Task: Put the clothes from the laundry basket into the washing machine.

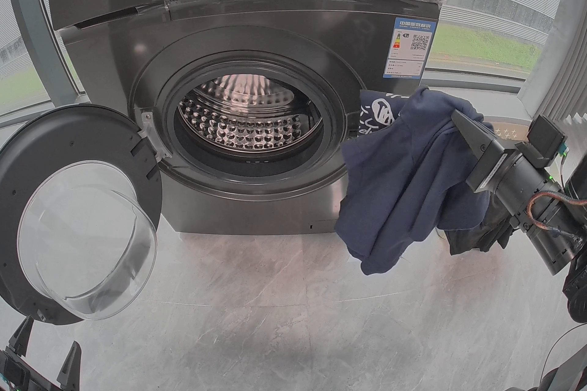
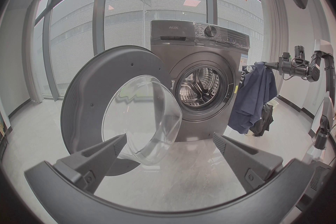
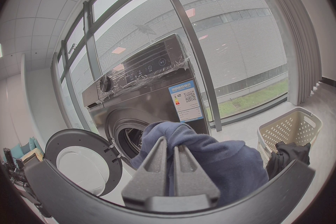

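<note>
A grey washing machine [image 1: 244, 44] stands in front with its round door [image 1: 73, 215] swung wide to the left and its steel drum [image 1: 247, 114] showing no clothes inside. My right gripper [image 1: 465, 126] is shut on a navy blue garment [image 1: 403, 178], which hangs in the air just right of the drum opening. The same gripper [image 3: 169, 151] pinches the cloth [image 3: 224, 161] in the right wrist view. A beige laundry basket [image 3: 290, 130] sits on the floor to the right with a black garment [image 3: 288, 156] draped over its rim. My left gripper [image 2: 168, 154] is open, held up in the air facing the door.
Large windows and a dark pillar [image 1: 30, 19] stand behind the machine. A curtain [image 1: 562, 68] hangs at the right. The pale marble floor [image 1: 275, 313] stretches in front of the machine. The open door [image 2: 115, 105] stands between my left gripper and the drum.
</note>
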`<state>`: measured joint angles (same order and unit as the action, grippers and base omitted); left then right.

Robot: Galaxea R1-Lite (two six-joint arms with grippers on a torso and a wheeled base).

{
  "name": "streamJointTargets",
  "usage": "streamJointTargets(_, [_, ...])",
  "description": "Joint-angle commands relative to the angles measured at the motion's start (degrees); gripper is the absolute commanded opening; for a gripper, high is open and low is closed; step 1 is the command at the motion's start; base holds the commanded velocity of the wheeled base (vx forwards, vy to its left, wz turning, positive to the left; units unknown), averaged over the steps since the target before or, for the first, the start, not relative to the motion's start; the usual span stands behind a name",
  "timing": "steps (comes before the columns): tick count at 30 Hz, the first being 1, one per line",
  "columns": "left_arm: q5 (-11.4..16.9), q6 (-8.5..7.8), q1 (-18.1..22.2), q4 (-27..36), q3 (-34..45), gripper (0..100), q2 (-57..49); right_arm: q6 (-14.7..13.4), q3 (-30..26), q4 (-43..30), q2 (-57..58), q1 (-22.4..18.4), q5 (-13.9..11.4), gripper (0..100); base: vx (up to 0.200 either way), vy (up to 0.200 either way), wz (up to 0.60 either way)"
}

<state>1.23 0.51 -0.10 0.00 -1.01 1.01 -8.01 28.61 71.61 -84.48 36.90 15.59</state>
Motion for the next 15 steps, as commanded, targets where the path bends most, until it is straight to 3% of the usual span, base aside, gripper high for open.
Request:
streamJointTargets(1, [0.00,0.02,0.01,0.00,0.92,100,-1.01,0.01,-0.05,0.02,-0.07,0.01,-0.04,0,-0.200,0.000,0.00])
streamJointTargets(5, [0.00,0.02,0.01,0.00,0.92,100,-1.01,0.01,-0.13,0.02,-0.16,-0.16,-0.04,0,-0.200,0.000,0.00])
streamJointTargets(15, [0.18,0.02,0.01,0.00,0.92,100,-1.01,-0.08,-1.37,0.11,-0.86,-0.43,-0.12,0,0.000,0.020,0.00])
